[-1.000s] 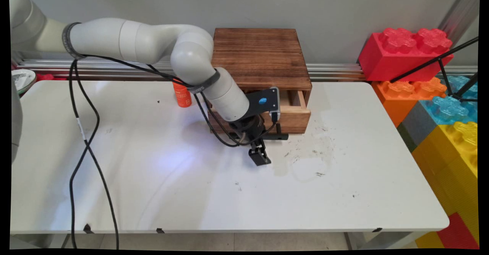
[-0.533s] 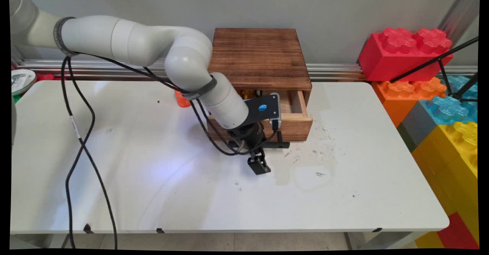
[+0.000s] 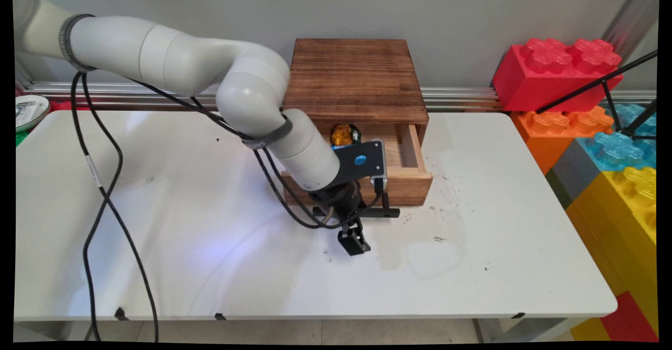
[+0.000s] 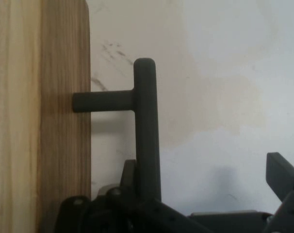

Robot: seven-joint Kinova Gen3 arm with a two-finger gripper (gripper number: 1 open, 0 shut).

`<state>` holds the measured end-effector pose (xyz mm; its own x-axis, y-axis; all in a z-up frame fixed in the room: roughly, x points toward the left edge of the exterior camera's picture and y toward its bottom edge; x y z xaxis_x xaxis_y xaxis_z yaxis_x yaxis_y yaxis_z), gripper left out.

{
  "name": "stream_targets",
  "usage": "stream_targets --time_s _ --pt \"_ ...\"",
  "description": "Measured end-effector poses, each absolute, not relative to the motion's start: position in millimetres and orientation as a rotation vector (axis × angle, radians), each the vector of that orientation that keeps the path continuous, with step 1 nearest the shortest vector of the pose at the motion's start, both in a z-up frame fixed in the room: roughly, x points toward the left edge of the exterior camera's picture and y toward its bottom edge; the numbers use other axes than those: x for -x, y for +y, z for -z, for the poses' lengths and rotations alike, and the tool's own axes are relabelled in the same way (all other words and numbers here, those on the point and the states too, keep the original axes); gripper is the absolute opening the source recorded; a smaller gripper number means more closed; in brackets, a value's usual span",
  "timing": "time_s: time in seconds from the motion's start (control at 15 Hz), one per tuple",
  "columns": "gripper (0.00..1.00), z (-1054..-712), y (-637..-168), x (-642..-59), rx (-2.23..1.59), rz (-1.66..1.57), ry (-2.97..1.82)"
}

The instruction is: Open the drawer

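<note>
Wooden drawer (image 3: pixel 404 177) sits further out of cabinet (image 3: pixel 358 77) vs 1 s ago; you see gripper (image 3: pixel 353 241) wide open, one finger hooked behind handle (image 4: pixel 146 126), snack packet (image 3: pixel 344 135) inside drawer now uncovered.

Overhead table view; close handle (image 4: pixel 144 126) view.

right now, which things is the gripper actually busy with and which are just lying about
In hand: gripper, open around the black handle; drawer, part open; wooden box.
Lying about: orange packet inside the drawer; big toy bricks; white dish at far left.
</note>
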<state>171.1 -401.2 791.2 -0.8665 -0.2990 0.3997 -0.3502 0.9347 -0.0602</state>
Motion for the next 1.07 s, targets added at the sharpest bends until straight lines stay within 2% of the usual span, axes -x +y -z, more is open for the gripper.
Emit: stream_targets --time_s 1.07 --pt "1.0 -799 -344 -152 -0.498 -0.132 -2.698"
